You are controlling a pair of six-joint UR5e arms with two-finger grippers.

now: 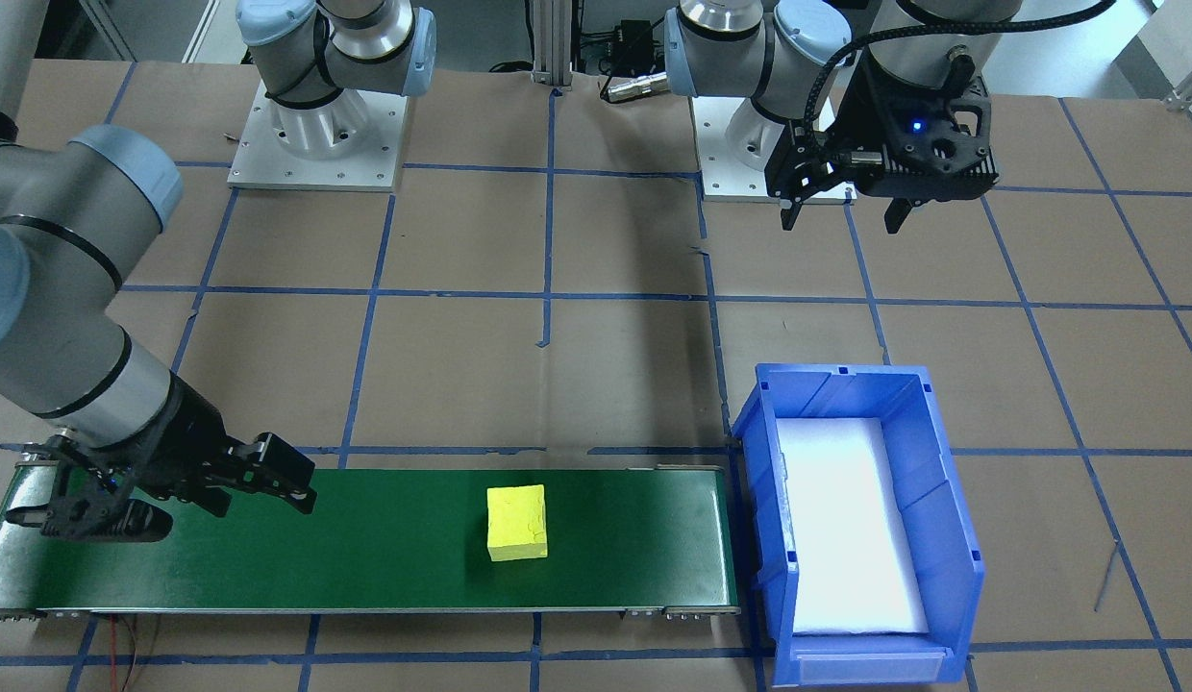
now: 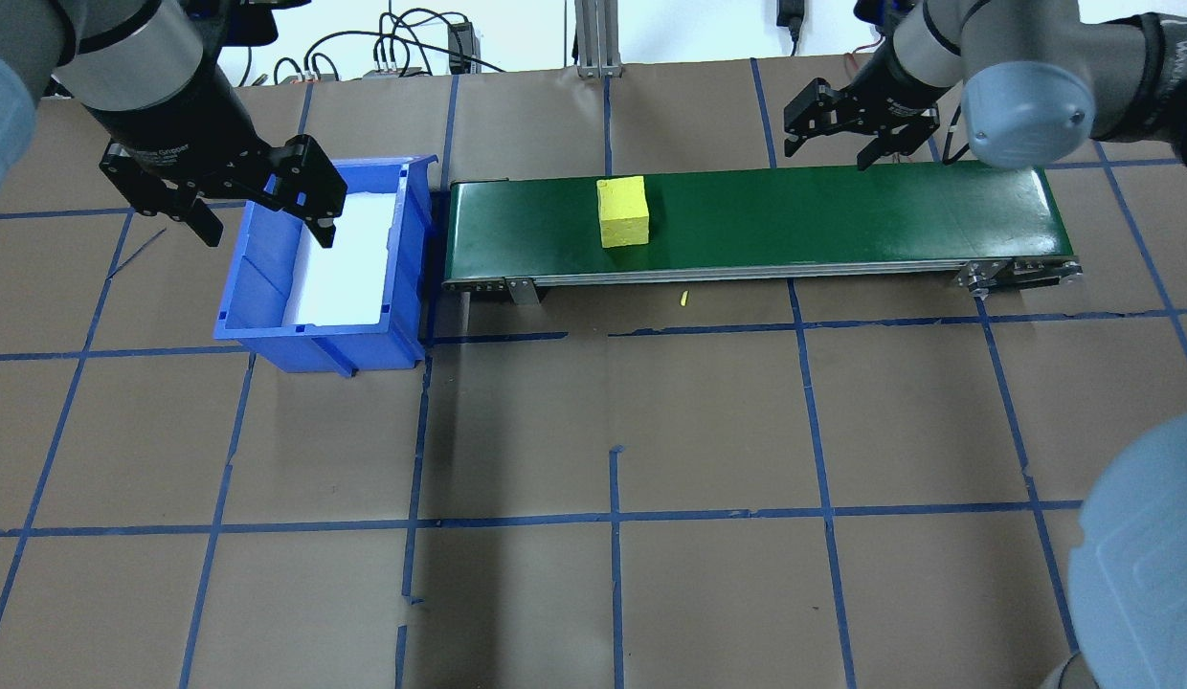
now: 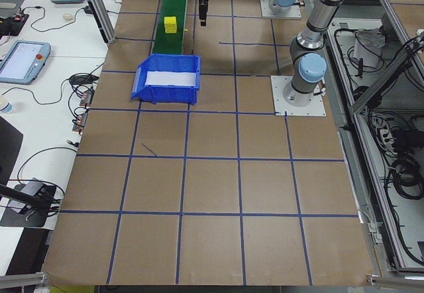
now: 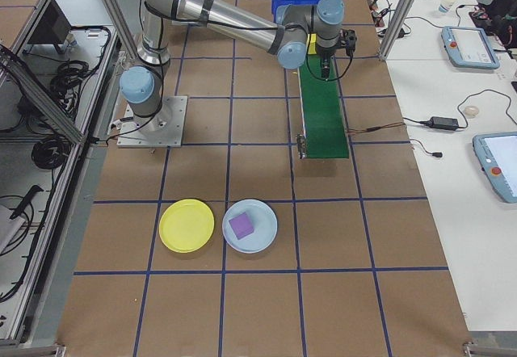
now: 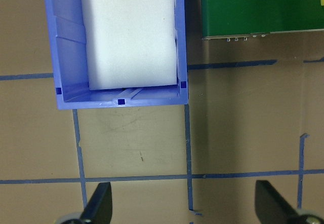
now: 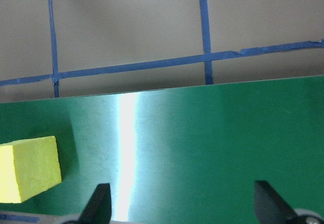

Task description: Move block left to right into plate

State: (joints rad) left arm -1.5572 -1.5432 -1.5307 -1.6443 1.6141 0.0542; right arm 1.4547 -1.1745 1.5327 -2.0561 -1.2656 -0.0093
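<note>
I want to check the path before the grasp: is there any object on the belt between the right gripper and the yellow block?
Nothing visible. The green belt is bare between the right gripper and the yellow block. The gripper is open and hovers over the belt's far edge, off to the block's side.

A table [image 2: 613, 402] covered in brown paper and gridded with blue tape carries a green conveyor belt [image 2: 842, 215] and a blue bin [image 2: 392, 316] just beside the belt's end. Farther along lie a yellow plate [image 4: 187, 225] and a light blue plate [image 4: 262, 236], touching or nearly so.

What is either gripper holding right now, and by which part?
Nothing. The left gripper and right gripper are both open and empty; the yellow block sits free on the conveyor belt.
</note>
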